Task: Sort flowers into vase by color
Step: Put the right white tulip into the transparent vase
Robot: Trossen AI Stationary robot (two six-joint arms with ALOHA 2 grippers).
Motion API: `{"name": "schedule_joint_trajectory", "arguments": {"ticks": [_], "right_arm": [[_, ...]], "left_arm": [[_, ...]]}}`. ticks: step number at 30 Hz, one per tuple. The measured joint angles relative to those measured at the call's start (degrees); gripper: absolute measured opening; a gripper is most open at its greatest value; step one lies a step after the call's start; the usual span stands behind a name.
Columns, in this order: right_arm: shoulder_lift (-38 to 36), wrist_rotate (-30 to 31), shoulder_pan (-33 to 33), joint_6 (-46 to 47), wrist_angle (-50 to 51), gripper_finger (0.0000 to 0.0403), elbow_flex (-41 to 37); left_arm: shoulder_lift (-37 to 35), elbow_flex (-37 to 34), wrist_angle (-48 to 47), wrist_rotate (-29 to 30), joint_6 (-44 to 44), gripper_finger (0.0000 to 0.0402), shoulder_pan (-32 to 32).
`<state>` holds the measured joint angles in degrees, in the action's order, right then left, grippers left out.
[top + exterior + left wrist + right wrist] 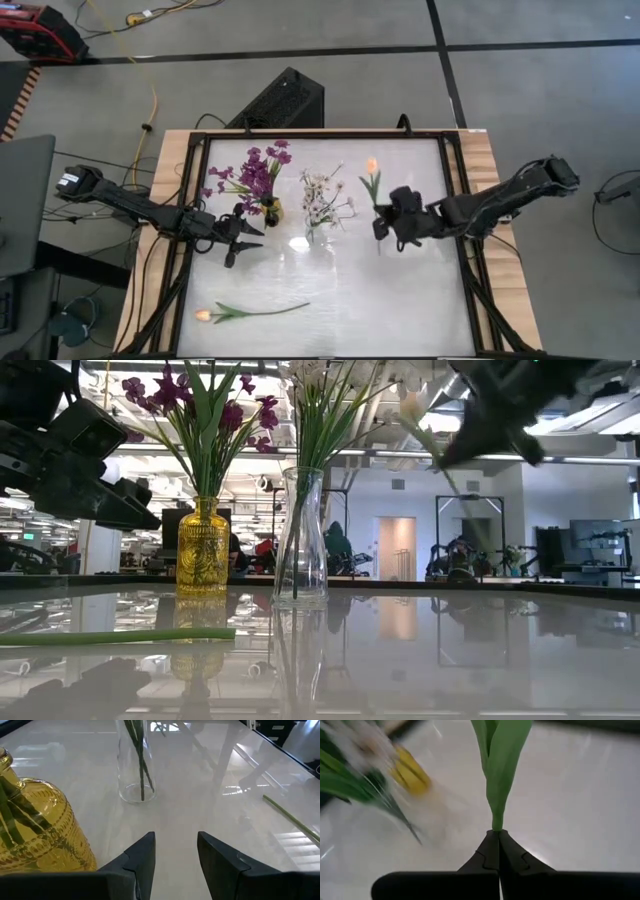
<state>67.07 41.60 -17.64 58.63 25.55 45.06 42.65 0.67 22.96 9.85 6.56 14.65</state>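
Two vases stand near the middle of the glossy desk (330, 300). The yellow patterned glass vase (203, 548) holds the purple flowers (255, 172) on green stems. Just beside it, the clear glass vase (300, 540) holds the small white flowers (322, 197); their thin stems reach down to its base, as the left wrist view shows.

A pale orange tulip (372, 178) is lifted off the desk on the clear vase's right. The right end effector (498, 837) is clenched on its green stem, with the leaves rising straight out from between the closed fingers. A second orange tulip (250, 312) lies flat near the desk's front edge, bud pointing left, well apart from both arms.

The left end effector (175, 851) hovers just in front of the yellow vase with its fingers parted and nothing between them.

No readable writing or brand mark shows on either vase. The low view cuts off the tops of both bouquets, and there the right arm is only a dark blurred shape above the held tulip. In the right wrist view the vases and white blossoms are smeared, so their detail cannot be made out. The lying tulip's bud is out of the low view, where only its stem shows.
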Motion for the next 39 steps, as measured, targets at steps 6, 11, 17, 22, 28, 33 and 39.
{"name": "schedule_joint_trajectory", "arguments": {"ticks": [6, 11, 17, 22, 28, 33, 39], "right_arm": [[-0.3, 1.7, -4.8, -25.9, -17.6, 0.0016, 1.1], [-0.7, 0.6, -12.4, -36.5, -16.3, 0.0016, 8.0], [0.7, 0.7, -19.2, -49.6, -19.8, 0.0016, 15.7], [6.4, -7.4, -17.2, -65.0, -37.9, 0.0017, 16.1], [17.0, -19.0, -11.1, -72.2, -48.5, 0.0017, 17.9], [24.1, -19.0, -5.9, -75.9, -48.3, 0.0017, 24.0], [29.3, -12.8, -0.3, -74.9, -41.4, 0.0017, 32.6]], "left_arm": [[0.0, 0.0, -0.2, -0.2, 0.2, 0.0134, 0.0], [0.0, 0.0, -0.2, 0.4, 0.2, 0.0134, 0.0], [0.0, 0.0, 4.3, -2.7, 0.1, 0.0134, 0.0], [0.1, 0.0, 12.9, -11.6, 0.2, 0.0134, 0.4], [0.1, 2.8, 14.0, -11.8, -0.1, 0.0134, 4.7], [0.1, 5.3, 13.6, -7.2, -3.5, 0.0134, 7.3], [0.1, 5.7, 13.3, -5.3, -4.9, 0.0134, 7.5]]}}
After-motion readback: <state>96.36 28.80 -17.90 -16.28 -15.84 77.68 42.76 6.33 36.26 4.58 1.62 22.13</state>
